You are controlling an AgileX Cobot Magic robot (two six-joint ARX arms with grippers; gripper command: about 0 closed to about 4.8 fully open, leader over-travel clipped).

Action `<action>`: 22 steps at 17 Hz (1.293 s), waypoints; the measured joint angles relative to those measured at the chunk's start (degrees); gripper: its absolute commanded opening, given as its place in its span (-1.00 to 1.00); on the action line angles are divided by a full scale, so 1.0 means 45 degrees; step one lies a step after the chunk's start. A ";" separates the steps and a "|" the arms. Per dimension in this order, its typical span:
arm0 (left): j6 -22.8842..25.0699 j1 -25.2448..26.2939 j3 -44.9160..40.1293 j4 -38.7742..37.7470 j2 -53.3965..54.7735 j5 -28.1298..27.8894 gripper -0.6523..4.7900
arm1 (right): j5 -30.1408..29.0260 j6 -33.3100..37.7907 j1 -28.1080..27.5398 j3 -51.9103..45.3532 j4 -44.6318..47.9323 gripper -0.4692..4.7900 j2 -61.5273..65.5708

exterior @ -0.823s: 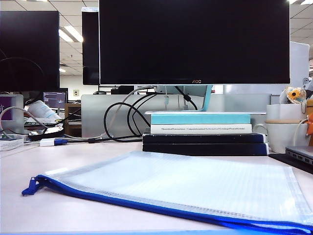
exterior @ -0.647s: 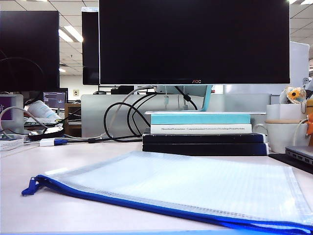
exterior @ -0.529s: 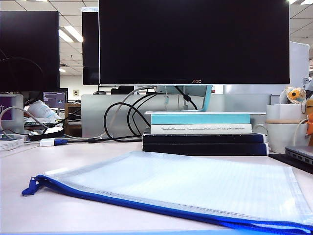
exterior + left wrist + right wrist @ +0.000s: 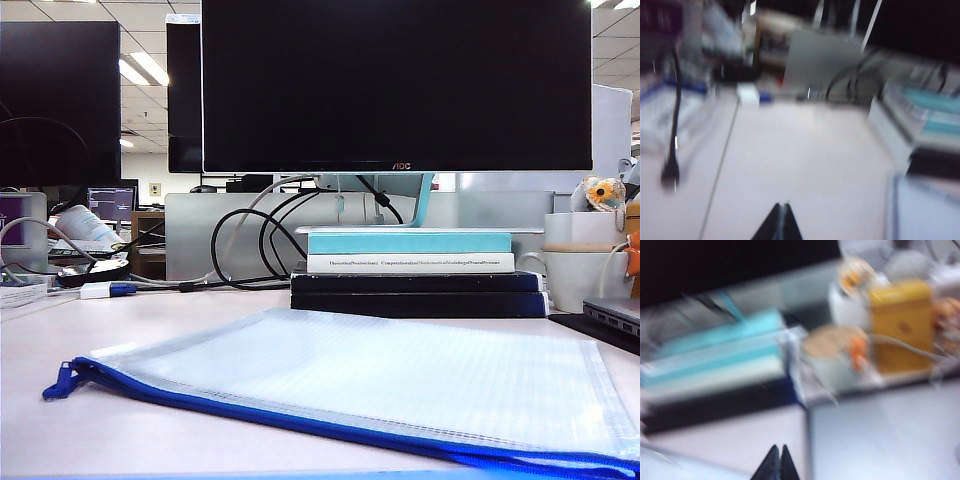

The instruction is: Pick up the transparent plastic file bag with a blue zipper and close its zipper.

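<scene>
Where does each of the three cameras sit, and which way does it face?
Exterior view: low at desk level, facing the file bag, books and monitor; no arm shows.
Left wrist view: on the left arm, above the desk, facing forward; left gripper, jaws shut, empty.
Right wrist view: on the right arm, facing the books; right gripper, jaws shut, empty.
Shared: the books, in all three.

- Bare worktop (image 4: pixel 150 320) lies open left of and beyond the file bag (image 4: pixel 380 375); my claws could pass there.
- The book stack (image 4: pixel 415 272) and monitor (image 4: pixel 395 85) wall off the far side.
- Mugs (image 4: pixel 580 265) and a laptop edge (image 4: pixel 612 318) crowd the far right.
- Cables (image 4: pixel 250 245) clutter the far left.
</scene>
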 measured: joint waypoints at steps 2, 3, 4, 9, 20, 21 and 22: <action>0.0277 0.0000 0.0729 -0.0151 0.0010 0.0000 -0.78 | -0.0107 0.0107 0.0000 0.0690 -0.0005 -0.85 0.0097; 0.0442 0.0000 0.1098 -0.0277 0.0087 -0.0010 -0.78 | -0.0102 0.0121 0.0000 0.0923 -0.0010 -0.85 0.0262; 0.0525 0.0000 0.1603 -0.0340 0.0121 -0.0034 -0.78 | -0.0107 0.0121 0.0000 0.1452 -0.0005 -0.85 0.0753; 0.1671 0.0000 0.3750 -0.2030 0.1826 -0.0024 -0.78 | -0.1530 -0.0520 0.0000 0.4454 0.0301 -0.85 0.4862; 0.5697 -0.0121 0.6557 -0.4813 0.7703 0.3740 -0.78 | -0.9238 -0.1933 0.0461 1.0394 -0.1569 -0.85 1.3823; 0.5697 -0.0340 0.6698 -0.5124 0.8228 0.3740 -0.78 | -0.9326 -0.2035 0.0627 1.0545 -0.1851 -0.85 1.4236; 0.5697 -0.0636 0.6824 -0.5406 0.8684 0.3745 -0.78 | -0.9505 -0.2084 0.0767 1.0710 -0.1938 -0.85 1.4625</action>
